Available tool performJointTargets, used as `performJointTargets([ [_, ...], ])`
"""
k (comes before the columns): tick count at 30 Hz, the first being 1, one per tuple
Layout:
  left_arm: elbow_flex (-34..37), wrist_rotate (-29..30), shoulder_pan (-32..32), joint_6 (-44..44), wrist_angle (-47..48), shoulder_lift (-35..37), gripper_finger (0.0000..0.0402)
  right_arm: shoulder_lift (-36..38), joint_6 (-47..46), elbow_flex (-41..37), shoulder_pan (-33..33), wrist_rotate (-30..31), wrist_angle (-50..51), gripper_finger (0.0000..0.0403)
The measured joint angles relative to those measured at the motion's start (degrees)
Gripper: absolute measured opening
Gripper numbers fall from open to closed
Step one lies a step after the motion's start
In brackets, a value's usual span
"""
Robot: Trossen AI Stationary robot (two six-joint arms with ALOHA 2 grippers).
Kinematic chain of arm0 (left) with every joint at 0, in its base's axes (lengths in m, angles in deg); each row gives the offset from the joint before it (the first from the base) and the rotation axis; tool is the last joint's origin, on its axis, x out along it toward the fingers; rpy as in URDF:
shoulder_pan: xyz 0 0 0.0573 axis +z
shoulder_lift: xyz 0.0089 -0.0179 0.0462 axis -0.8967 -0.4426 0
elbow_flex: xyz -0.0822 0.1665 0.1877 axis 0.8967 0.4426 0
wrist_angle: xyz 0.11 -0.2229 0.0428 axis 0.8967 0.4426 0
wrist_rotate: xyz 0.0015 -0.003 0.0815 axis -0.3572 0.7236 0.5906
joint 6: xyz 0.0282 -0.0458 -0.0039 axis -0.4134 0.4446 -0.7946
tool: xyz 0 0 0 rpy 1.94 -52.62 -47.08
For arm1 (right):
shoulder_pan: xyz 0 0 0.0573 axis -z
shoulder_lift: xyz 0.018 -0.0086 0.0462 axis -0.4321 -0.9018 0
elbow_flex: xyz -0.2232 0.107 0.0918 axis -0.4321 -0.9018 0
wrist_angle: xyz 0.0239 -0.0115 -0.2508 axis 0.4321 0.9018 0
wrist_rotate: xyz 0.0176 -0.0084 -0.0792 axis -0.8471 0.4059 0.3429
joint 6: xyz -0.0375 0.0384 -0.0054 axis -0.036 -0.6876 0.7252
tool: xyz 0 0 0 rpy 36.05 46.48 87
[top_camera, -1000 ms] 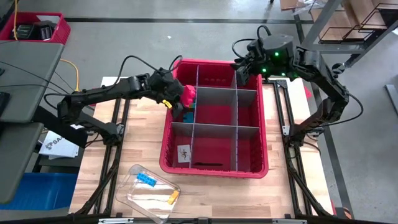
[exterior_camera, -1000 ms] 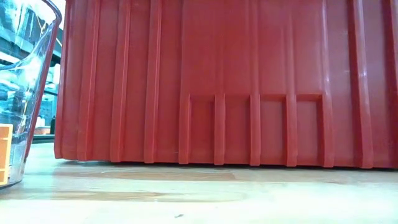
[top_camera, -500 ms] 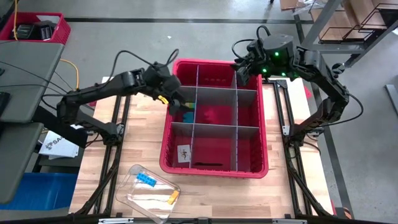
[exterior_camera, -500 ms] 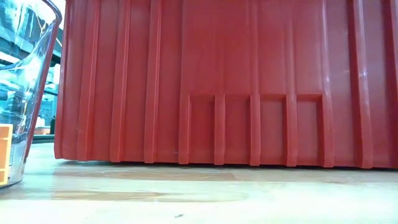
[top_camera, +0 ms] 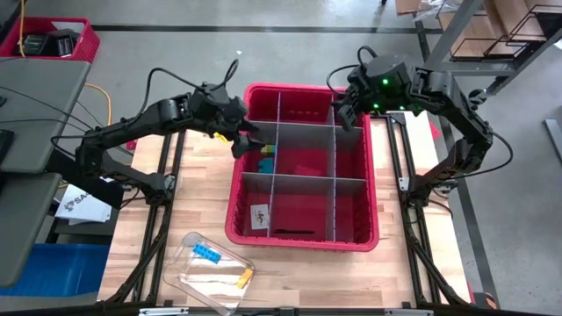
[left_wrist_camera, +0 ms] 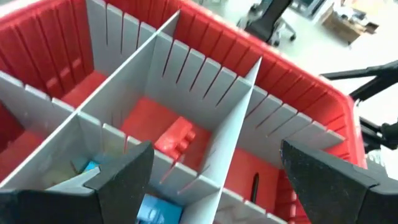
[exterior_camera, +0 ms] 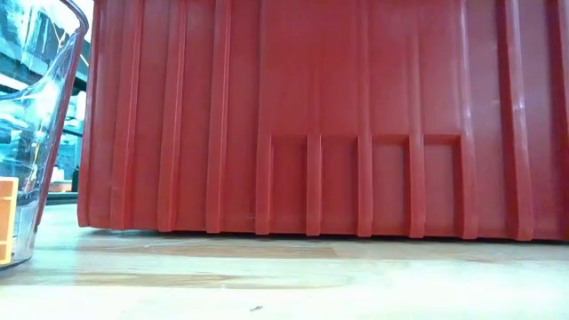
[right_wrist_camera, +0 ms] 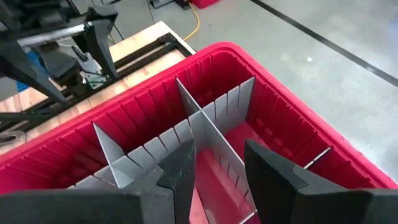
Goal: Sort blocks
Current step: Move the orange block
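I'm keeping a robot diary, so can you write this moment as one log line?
left gripper: open, empty, over red bin's left edge | right gripper: part open, empty, over bin's far right | red block: lying in middle compartment

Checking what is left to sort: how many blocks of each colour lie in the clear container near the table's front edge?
Blue block: 1
Orange block: 1
Total in the clear container: 2
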Motion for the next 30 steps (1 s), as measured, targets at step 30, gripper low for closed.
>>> performJointTargets([
  [30,0.0,6.3,10.5,-8.9,2.4,9.1,0.0346,-24.2,2.6,0.0,1.2,-16.9,15.6,0.0129],
])
